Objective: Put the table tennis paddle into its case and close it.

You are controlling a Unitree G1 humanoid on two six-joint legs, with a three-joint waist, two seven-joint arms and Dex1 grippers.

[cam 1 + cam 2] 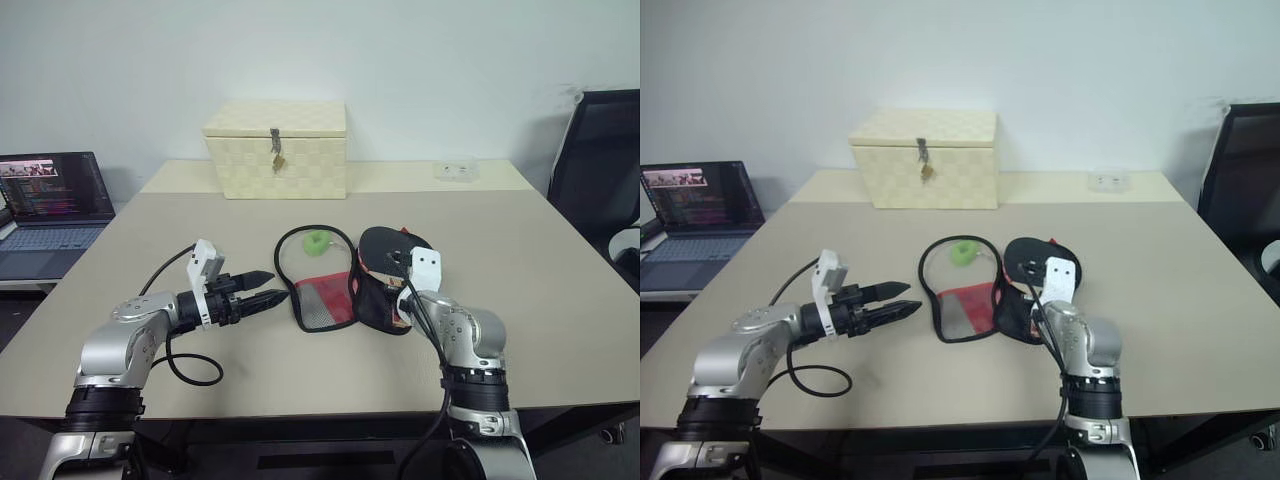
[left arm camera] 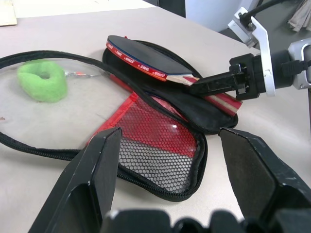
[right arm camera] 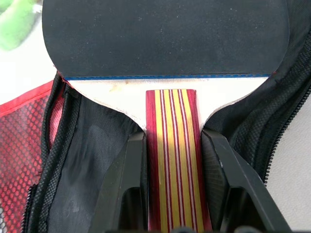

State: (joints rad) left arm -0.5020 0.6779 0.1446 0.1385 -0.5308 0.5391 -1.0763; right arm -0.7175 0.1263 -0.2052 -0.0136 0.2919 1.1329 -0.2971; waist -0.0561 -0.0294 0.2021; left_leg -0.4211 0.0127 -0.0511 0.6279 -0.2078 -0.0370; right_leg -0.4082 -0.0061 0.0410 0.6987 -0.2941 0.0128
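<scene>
- The table (image 1: 560, 300) is a wide beige top; at its far side stands a cream woven box (image 1: 277, 148) with a latch, far from the work and not part of the job
- The case (image 1: 330, 290) lies unzipped and spread near the middle of the table: its left half shows a clear panel and a red mesh pocket (image 2: 155, 145), its right half is the black fabric shell
- The table tennis paddle (image 3: 163, 36) sits over that right half, black rubber face toward the far side, striped handle toward the robot; in the left wrist view the blade looks raised at a slant above the shell, not yet lying flat in it
- A green ring-shaped foam piece (image 2: 43, 81) rests on the left half's clear panel, just beside the paddle's head
- The right gripper (image 3: 171, 145) has its two fingers pressed against either side of the paddle handle, so it is gripping the paddle
- The left gripper (image 1: 262, 290) hovers level on the left of the case, fingers spread apart with nothing between them
- Step in hand, as I judge it: seating the paddle in the shell
- Next calls for lowering the blade flat inside the zipper rim, letting go of the handle, then folding the left half over; the green piece may get in the way of closing
</scene>
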